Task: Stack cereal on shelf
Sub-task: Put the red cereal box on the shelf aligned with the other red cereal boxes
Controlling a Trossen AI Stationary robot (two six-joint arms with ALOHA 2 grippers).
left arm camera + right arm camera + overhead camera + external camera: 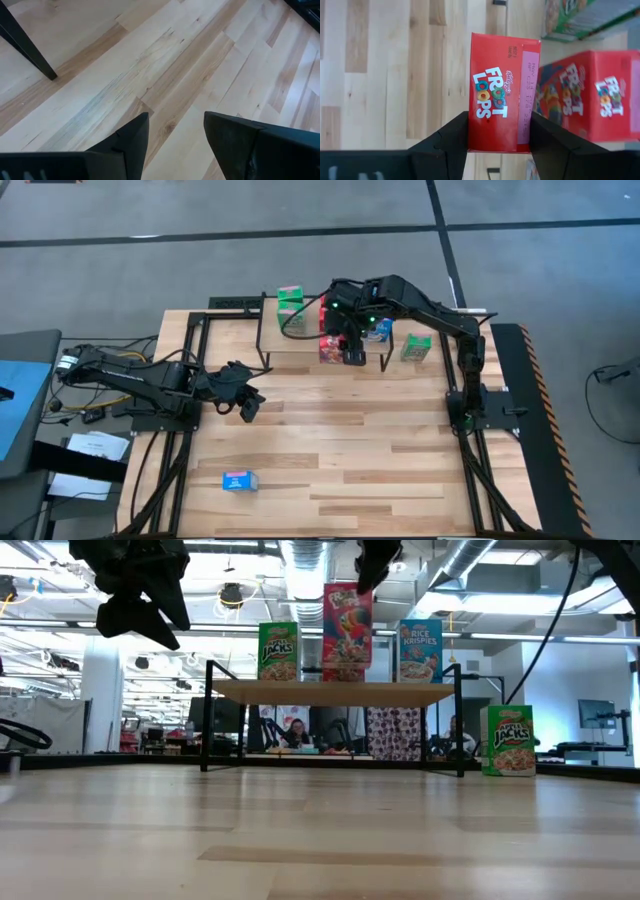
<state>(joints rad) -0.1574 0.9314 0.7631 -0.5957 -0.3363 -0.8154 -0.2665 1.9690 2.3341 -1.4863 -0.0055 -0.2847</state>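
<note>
Right wrist view: red cereal box [502,92] clamped between right pincer [499,145] fingers.

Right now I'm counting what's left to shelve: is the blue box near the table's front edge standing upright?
Yes, the blue cereal box stands upright on the tabletop in the high view.

Slatted light-wood table [330,450] bearing a low shelf [335,692] on thin black legs. Standing upright on the shelf: two green boxes [278,651], a red box [331,349] and a blue box [420,650]. Directly on the table: a third green box [509,740] just beside the shelf, and a blue box standing upright [240,480] well apart.
</note>
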